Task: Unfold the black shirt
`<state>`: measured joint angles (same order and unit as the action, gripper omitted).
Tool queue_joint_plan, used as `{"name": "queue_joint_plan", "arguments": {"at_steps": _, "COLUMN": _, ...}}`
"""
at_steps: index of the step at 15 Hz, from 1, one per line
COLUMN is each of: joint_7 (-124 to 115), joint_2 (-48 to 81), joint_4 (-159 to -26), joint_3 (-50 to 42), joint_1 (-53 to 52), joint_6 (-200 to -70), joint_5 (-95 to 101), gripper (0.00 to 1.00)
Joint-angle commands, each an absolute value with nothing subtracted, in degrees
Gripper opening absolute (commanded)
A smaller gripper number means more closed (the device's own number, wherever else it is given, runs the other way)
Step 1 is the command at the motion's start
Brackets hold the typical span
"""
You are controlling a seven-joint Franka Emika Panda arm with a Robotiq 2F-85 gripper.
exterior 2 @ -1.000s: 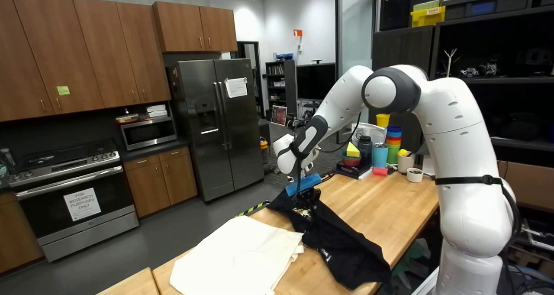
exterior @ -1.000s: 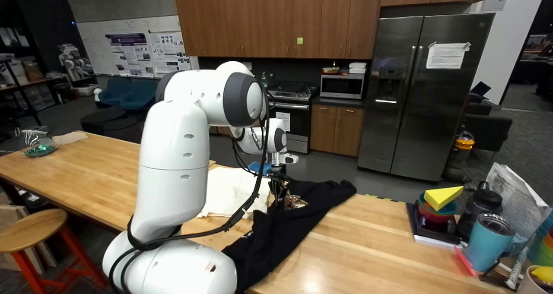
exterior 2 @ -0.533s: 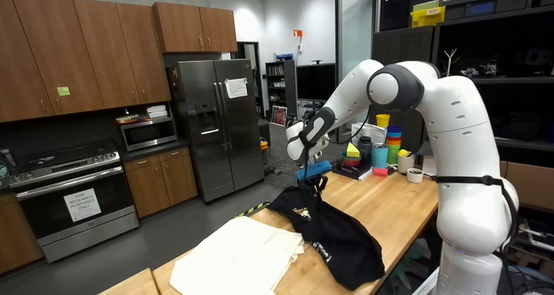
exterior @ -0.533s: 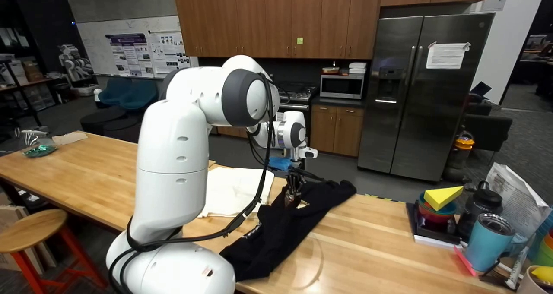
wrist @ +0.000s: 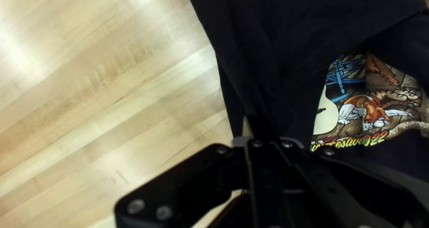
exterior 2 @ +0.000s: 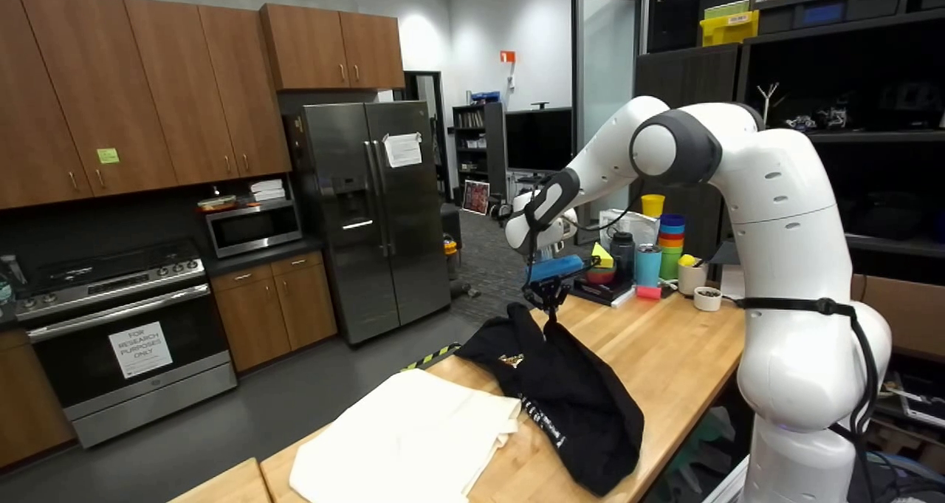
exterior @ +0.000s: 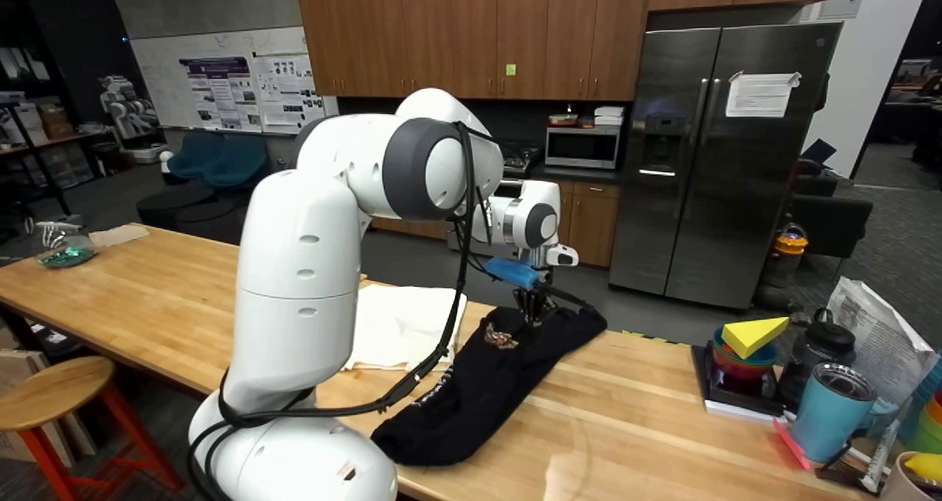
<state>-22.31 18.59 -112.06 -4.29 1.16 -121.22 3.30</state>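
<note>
The black shirt [exterior: 471, 402] lies bunched and partly spread across the table; it shows in both exterior views [exterior 2: 590, 407]. A coloured print shows on it in the wrist view [wrist: 365, 107], partly covered by a fold of black fabric. White lettering runs along its edge beside the cream cloth. My gripper [exterior: 536, 318] is at the shirt's upper part, past the print. In an exterior view the fabric rises to a peak at the fingertips [exterior 2: 550, 320]. In the wrist view my fingers [wrist: 259, 126] are closed together with black fabric gathered at their tips.
A cream-white cloth [exterior 2: 413, 436] lies flat beside the shirt. A bowl stack with a yellow wedge [exterior: 754, 338], a black bottle [exterior: 823, 343], a blue tumbler [exterior: 833, 411] and cups stand at one end of the wooden table [exterior: 625, 427].
My gripper has moved away from the cream cloth toward the bowls' end and pulled the fabric with it. More of the print and white lettering shows. The shirt's near end has drawn in.
</note>
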Motion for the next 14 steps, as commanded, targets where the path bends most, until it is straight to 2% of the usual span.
{"name": "queue_joint_plan", "arguments": {"at_steps": 1, "joint_7": -15.14, "joint_2": 19.19, "joint_4": -110.01, "joint_3": -4.48, "joint_1": 3.20, "joint_6": -121.82, "joint_5": 0.28, "gripper": 0.01}}
{"name": "queue_joint_plan", "arguments": {"at_steps": 14, "joint_7": -8.31, "joint_2": 19.03, "joint_4": -110.12, "joint_3": -4.55, "joint_1": 4.08, "joint_6": -121.39, "joint_5": -0.33, "gripper": 0.01}}
